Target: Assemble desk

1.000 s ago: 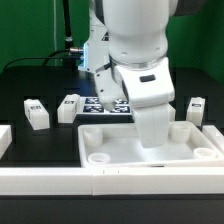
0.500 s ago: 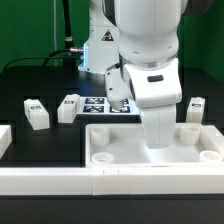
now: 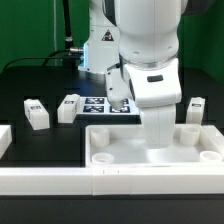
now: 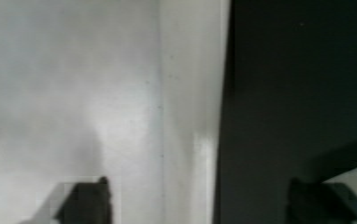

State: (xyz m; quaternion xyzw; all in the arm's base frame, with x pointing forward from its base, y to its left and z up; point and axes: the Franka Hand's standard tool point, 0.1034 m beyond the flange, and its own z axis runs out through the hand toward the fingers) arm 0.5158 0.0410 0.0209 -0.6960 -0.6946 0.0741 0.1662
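The white tray-like desk tabletop (image 3: 120,150) lies at the front, against the white border rail (image 3: 90,182). My arm (image 3: 150,70) reaches down over the tabletop's right half and hides the fingers in the exterior view. In the wrist view my gripper (image 4: 200,200) is open. One dark fingertip (image 4: 82,202) is over the white tabletop (image 4: 68,90) and the other is over the black table, with the tabletop's rim between them and touching neither. Two white post legs (image 3: 37,114) (image 3: 70,107) lie at the exterior view's left. A third leg (image 3: 196,109) lies at the right.
The marker board (image 3: 104,105) lies flat behind the tabletop. A second piece of border rail (image 3: 4,140) sits at the exterior view's left edge. The robot base and cables stand at the back.
Over the last second my arm moved toward the exterior view's right, and the tabletop shifted right with it. Only my opening gripper has moved in the last half second.
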